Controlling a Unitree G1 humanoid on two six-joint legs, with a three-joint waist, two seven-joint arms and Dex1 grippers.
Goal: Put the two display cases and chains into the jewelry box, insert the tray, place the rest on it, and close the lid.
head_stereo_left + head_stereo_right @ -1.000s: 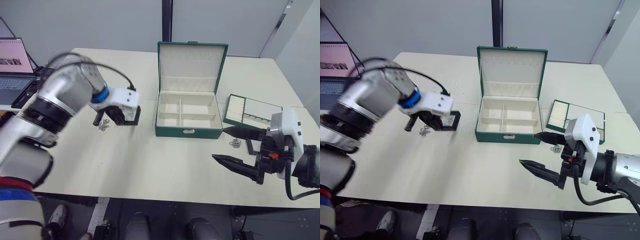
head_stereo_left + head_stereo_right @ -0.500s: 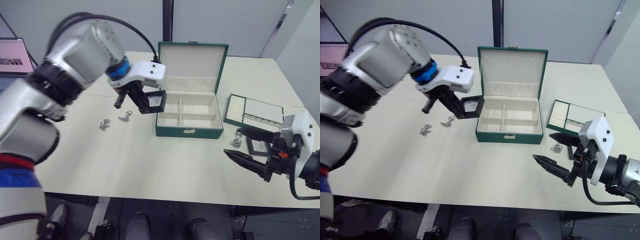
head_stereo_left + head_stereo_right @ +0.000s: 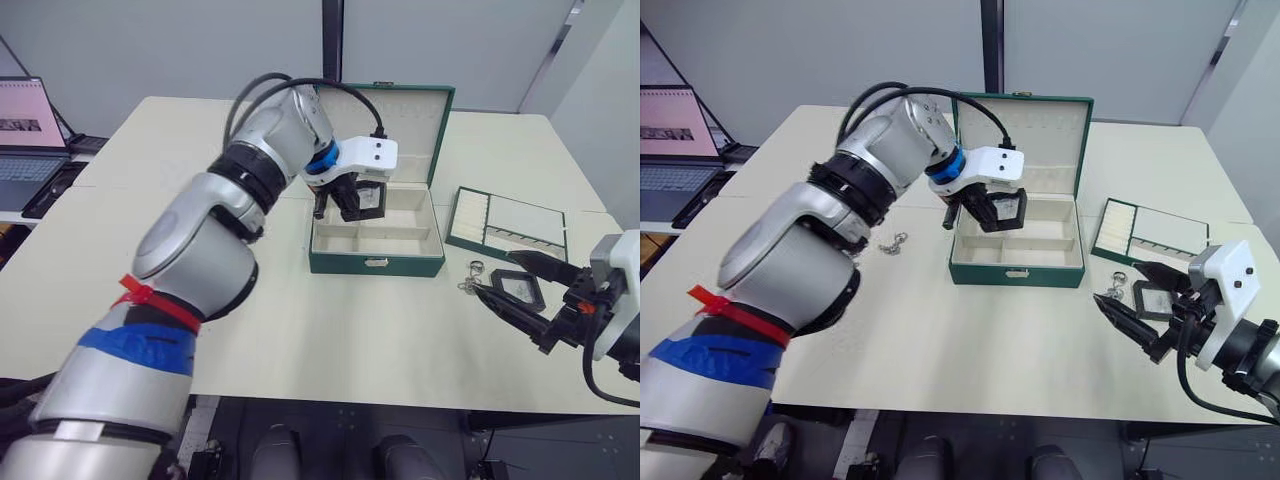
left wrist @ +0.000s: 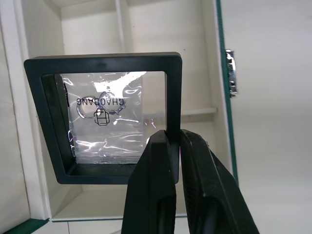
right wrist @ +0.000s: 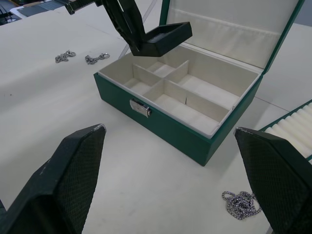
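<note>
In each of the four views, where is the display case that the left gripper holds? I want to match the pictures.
Left eye view: display case above the jewelry box's rear-left compartments.
Right eye view: same place.
Left wrist view: centre, clamped by its frame.
Right wrist view: above the box's far corner.
Shared landmark: the box's silver clasp.
</note>
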